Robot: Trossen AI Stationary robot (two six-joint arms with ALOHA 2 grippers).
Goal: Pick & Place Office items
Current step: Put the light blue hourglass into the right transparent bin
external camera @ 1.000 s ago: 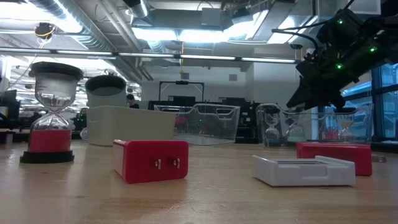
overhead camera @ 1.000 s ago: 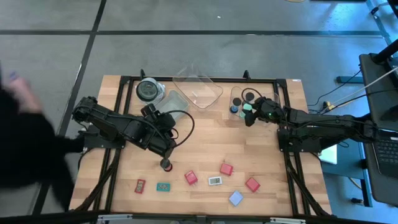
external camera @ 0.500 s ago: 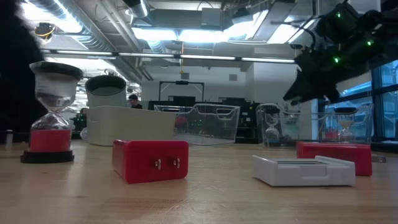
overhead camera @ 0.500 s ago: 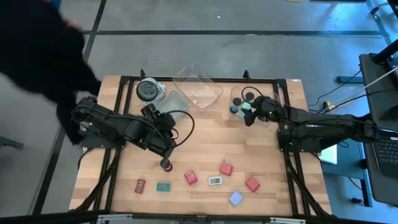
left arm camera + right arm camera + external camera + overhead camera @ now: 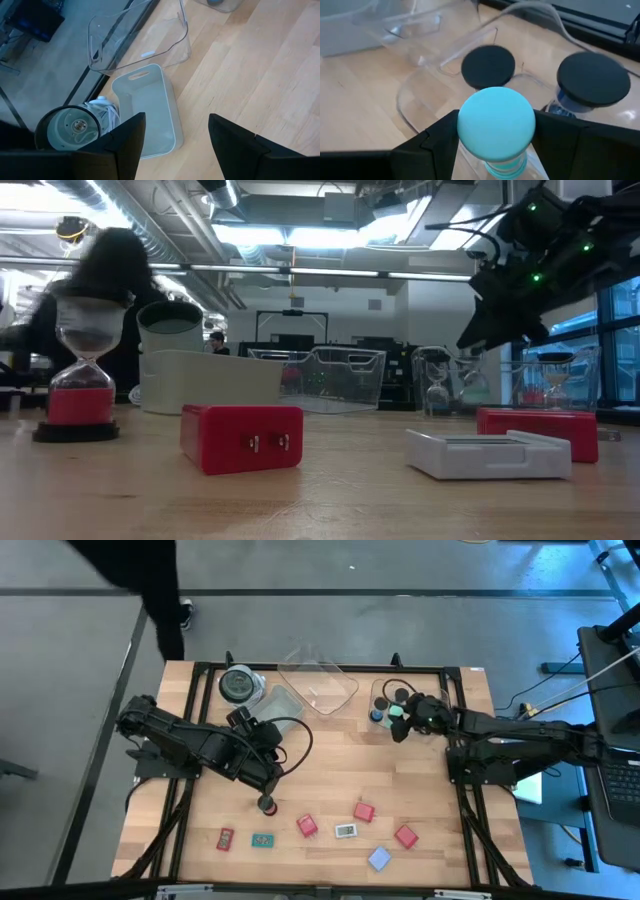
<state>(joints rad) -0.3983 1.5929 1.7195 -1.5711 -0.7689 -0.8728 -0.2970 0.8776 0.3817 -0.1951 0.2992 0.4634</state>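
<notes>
- Partly done, by my reading: two dark-capped timers stand in the clear tray [image 5: 415,107] just ahead of the right gripper [image 5: 399,724]; its fingers are clamped on a teal-topped sand timer [image 5: 496,125]
- That timer stands upright, long axis vertical, teal cap up
- Left gripper [image 5: 266,790], fingers apart, hangs over bare wood, away from a red sand timer [image 5: 83,355] (not gripped); red blocks [image 5: 307,826] and flat pieces lie beyond it, still to place

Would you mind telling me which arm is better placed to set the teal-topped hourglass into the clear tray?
The right. Its tool already grips the teal-topped hourglass at the clear tray holding two dark-topped ones. The left tool is open over bare wood, away.
</notes>
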